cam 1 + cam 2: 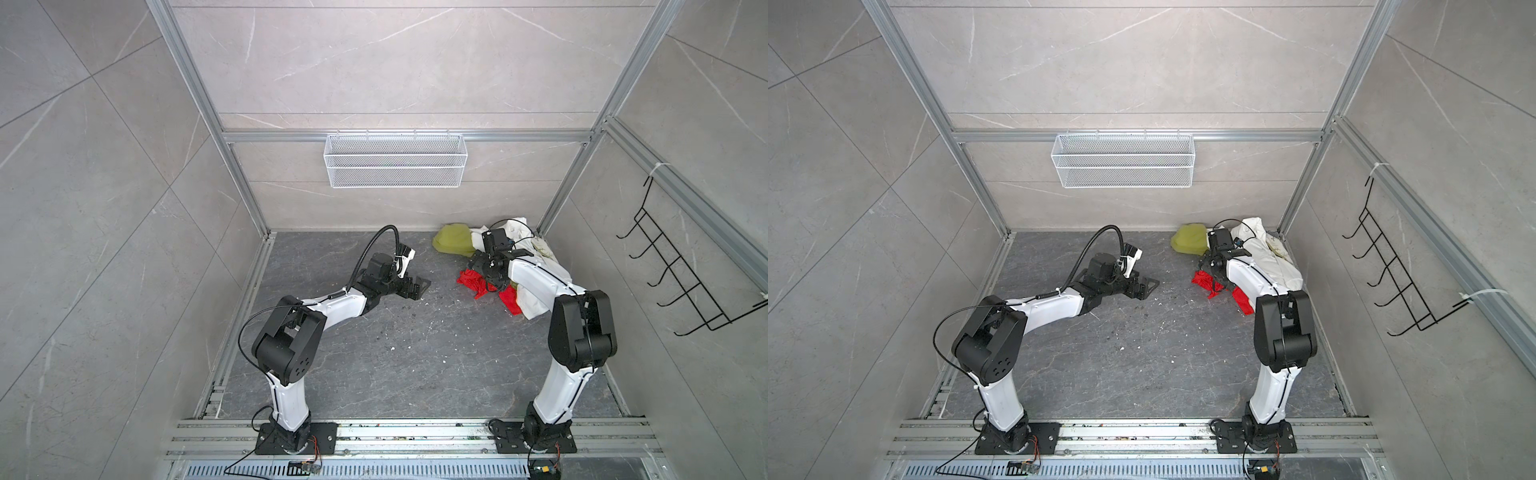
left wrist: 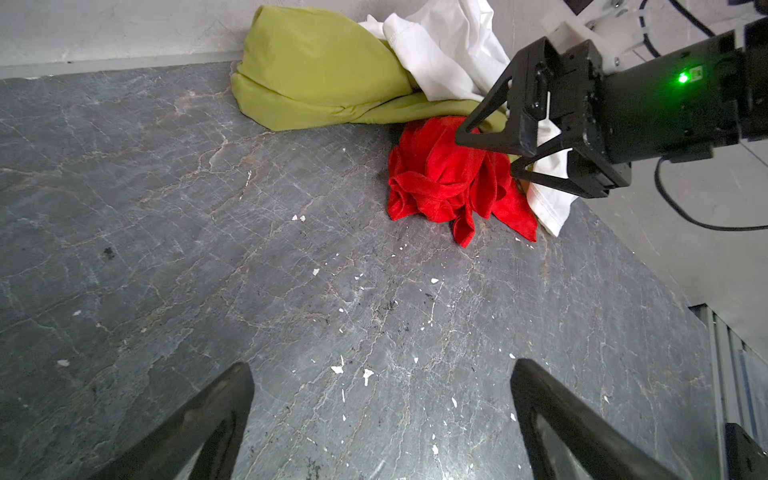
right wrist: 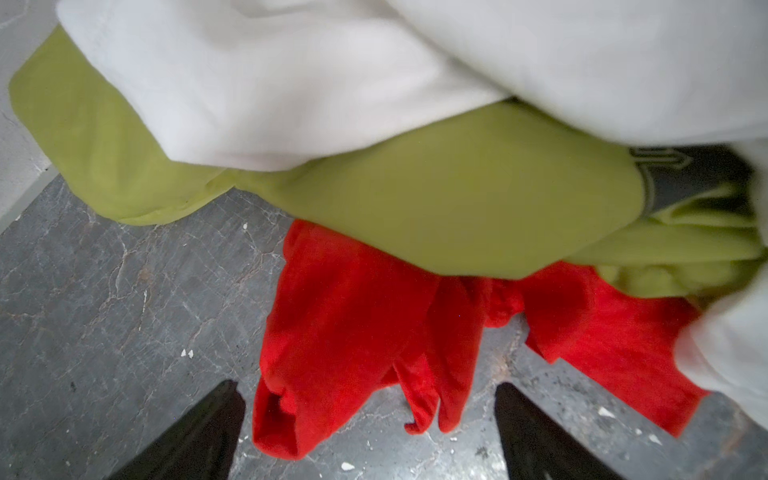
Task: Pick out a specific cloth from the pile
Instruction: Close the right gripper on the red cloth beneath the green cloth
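Note:
The pile lies at the back right corner: an olive-green cloth [image 1: 453, 241], a large white garment [image 1: 538, 253] and the bright red cloth [image 1: 471, 279] at its front edge, part under the green. My right gripper [image 3: 368, 388] hangs open just over the red cloth [image 3: 353, 324], whose crumpled folds lie between the spread fingers without being clamped. The left wrist view shows that gripper [image 2: 488, 153] low over the red cloth [image 2: 444, 183]. My left gripper [image 1: 419, 289] is open and empty above bare floor, well left of the pile.
A white wire basket [image 1: 395, 160] hangs on the back wall. A black wire rack [image 1: 681, 274] is fixed to the right wall. Aluminium frame posts [image 1: 552, 208] stand close behind the pile. The dark stone floor [image 1: 415, 353] carries white flecks.

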